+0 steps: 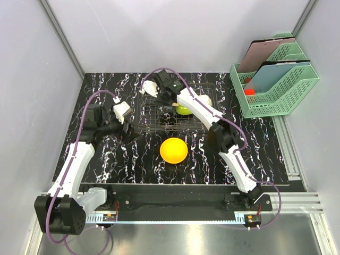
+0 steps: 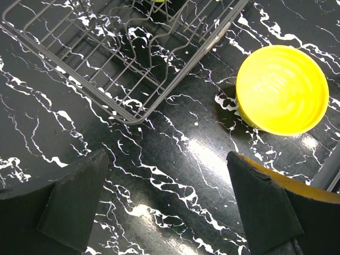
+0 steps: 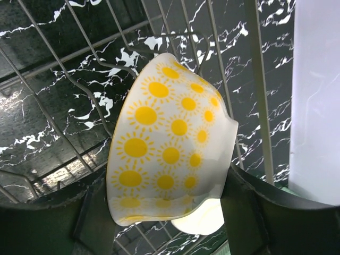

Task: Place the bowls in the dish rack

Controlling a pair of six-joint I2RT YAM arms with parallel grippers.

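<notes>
Over marbled tabletop point(image 3: 32, 127), right jaws clamp sun-patterned bowl point(image 3: 164, 143).

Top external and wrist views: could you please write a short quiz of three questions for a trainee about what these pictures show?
1. True or false: the right pincer is shut on the white round plastic bowl with yellow suns.
2. Where does the plain yellow round plastic bowl stand relative to the thin metal wire dish rack? A: inside it. B: on the black marbled table, outside it. C: upside down on top of it.
3. Fill in: the left pincer is ____, with nothing between its fingers.

Key: 1 true; 2 B; 3 open.
</notes>
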